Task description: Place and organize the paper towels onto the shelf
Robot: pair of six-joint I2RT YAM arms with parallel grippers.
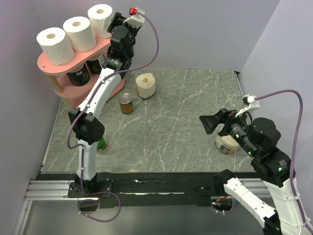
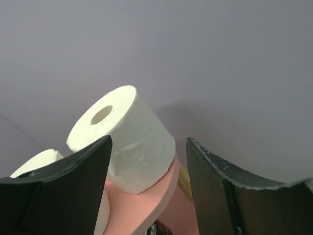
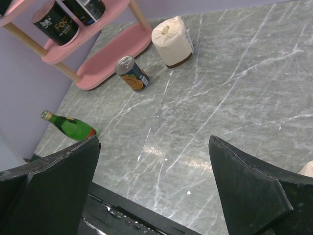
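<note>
Three white paper towels (image 1: 55,45), (image 1: 79,33), (image 1: 100,19) stand in a row on the top board of the pink shelf (image 1: 46,66). My left gripper (image 1: 118,23) is open just right of the rightmost roll, holding nothing. In the left wrist view that roll (image 2: 127,142) stands upright on the pink board (image 2: 146,205) beyond my open left gripper (image 2: 148,143). A fourth roll (image 1: 145,85) stands on the table, also in the right wrist view (image 3: 171,41). A fifth roll (image 1: 227,144) sits under my right arm. My right gripper (image 1: 210,122) is open and empty above the table (image 3: 154,142).
Two dark cans (image 1: 78,76), (image 1: 95,63) stand on the shelf's middle tier. A can (image 1: 126,104) stands on the table near the fourth roll. A green bottle (image 1: 101,144) stands by the left arm. Purple walls close in the left and back.
</note>
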